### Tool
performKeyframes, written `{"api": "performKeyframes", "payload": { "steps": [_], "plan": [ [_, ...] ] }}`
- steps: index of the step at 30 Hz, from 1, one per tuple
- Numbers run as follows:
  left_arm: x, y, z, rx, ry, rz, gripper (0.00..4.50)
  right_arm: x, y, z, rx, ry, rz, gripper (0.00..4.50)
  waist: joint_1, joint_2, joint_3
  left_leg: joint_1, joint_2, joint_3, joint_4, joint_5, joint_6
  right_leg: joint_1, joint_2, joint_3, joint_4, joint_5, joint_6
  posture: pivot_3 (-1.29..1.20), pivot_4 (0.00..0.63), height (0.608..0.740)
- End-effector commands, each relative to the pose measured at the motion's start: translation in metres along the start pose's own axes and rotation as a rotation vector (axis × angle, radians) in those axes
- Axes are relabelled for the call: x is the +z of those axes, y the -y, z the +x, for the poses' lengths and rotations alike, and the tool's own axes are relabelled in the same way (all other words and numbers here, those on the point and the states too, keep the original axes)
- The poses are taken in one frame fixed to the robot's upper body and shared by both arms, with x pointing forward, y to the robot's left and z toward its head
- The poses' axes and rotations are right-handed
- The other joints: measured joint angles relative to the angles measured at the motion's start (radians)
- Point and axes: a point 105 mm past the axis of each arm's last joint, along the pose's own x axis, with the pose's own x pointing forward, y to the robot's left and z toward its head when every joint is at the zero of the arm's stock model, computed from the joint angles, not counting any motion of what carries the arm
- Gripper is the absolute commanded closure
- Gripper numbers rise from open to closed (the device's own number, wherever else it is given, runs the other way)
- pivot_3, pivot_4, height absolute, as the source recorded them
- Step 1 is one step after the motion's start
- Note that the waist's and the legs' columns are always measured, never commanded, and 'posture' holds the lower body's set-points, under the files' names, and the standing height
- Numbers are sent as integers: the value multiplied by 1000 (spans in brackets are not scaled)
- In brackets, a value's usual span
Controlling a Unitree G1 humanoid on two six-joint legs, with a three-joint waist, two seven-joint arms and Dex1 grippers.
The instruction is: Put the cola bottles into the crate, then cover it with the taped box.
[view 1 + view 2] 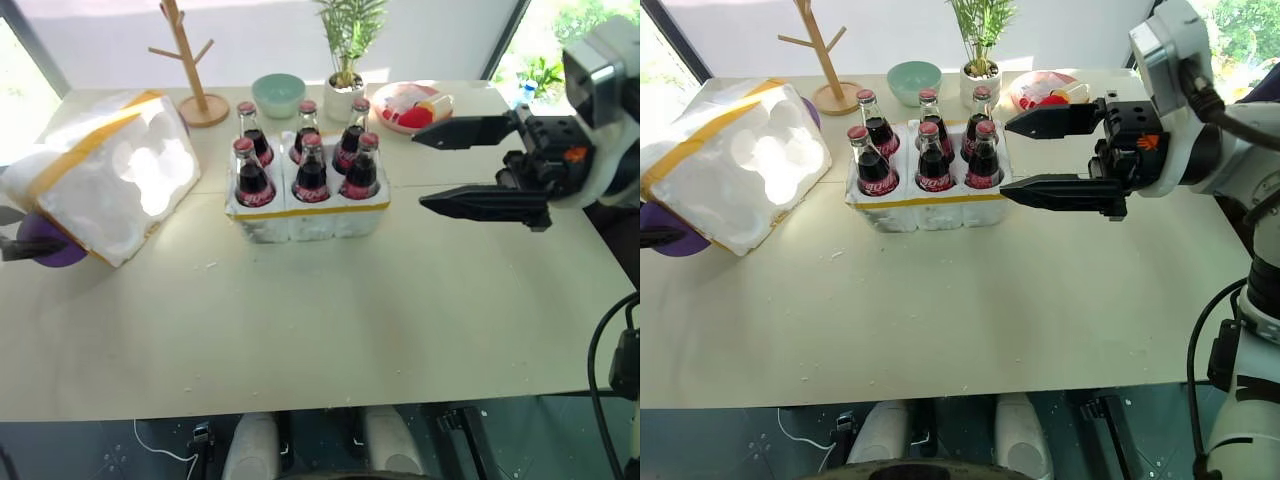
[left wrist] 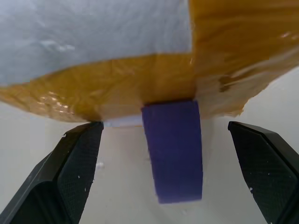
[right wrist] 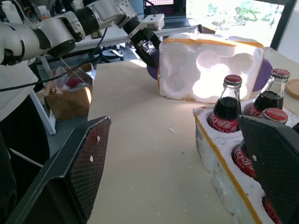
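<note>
Left gripper [image 2: 163, 172]: jaws spread wide, empty, at the far-left edge of the tabletop [image 1: 330, 330], levelled at the near-left corner of the taped box [image 1: 100, 175]; between the fingers a purple handle stuck out from the box's yellow-taped edge. Right gripper [image 1: 1025, 155]: jaws likewise parted, nothing held, hovering above the tabletop just right of the crate [image 1: 305, 215], fingers pointing left toward it, arm raised and bent in from the right. Crate: at centre, far half of the tabletop, all six cola bottles [image 1: 310, 165] upright in their wells, so loading judged complete and covering outstanding. Taped box: well left of the crate, tipped on its side, hollow face with moulded recesses turned toward the bottles, the purple handle fixed to one end. Hazards, as judged: the left gripper might close on the foam instead of the purple handle, or pinch only a thin taped corner, letting the bulky light box twist or slip when lifted; styrofoam might crumble under a hard squeeze, crumbs already scattered on the tabletop. A one-sided lift would swing the box into the bottle necks and topple them. The recesses must meet the six caps squarely; a skewed descent would jam on the caps or push the crate. The right gripper, near the rightmost bottles, might clip them when reaching across.
</note>
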Motion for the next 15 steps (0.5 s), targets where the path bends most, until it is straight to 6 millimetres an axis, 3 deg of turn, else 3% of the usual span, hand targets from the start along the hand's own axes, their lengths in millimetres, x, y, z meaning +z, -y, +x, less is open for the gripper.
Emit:
{"api": "performKeyframes", "payload": {
  "steps": [1, 5, 7, 9, 13, 15],
  "plan": [
    [-4, -4, 6, -3, -69, 22, 0, 12, -9, -6, -32, 20, -66, 59, -3, 0, 0, 0, 0, 0, 0, 0, 0, 0, 0, 0, 0, 0, 0, 0, 150, 740],
    [-7, -5, 17, -5, -116, 31, 0, 12, -10, -8, -59, 24, -67, 59, -2, 0, 0, 0, 1, 0, 0, -1, 3, 0, 1, 0, 0, 0, 0, 0, 150, 740],
    [-6, -4, 22, -6, -113, 32, 539, 12, -10, -10, -78, 22, -70, 0, -2, 0, 0, 0, 1, 0, 1, -2, 3, 0, 0, 0, 1, 0, 0, 0, 150, 740],
    [-5, -5, 25, -4, -111, 36, 1360, 12, -9, -11, -93, 21, -74, 0, 0, 0, 0, 0, 1, -1, 2, -2, 4, 0, 0, 0, 1, 0, 0, 0, 150, 740],
    [-4, -6, 26, -1, -105, 39, 3546, 11, -9, -11, -104, 20, -78, 0, 0, 0, 0, 0, 1, -2, 4, -2, 4, 1, 0, 0, 2, 0, 0, 0, 150, 740],
    [-3, -6, 25, -1, -97, 38, 4137, 12, -8, -11, -107, 20, -81, 0, 0, 0, 0, 0, 1, -2, 5, -3, 5, 1, 0, 0, 4, 0, 0, 0, 150, 740]
  ]
}}
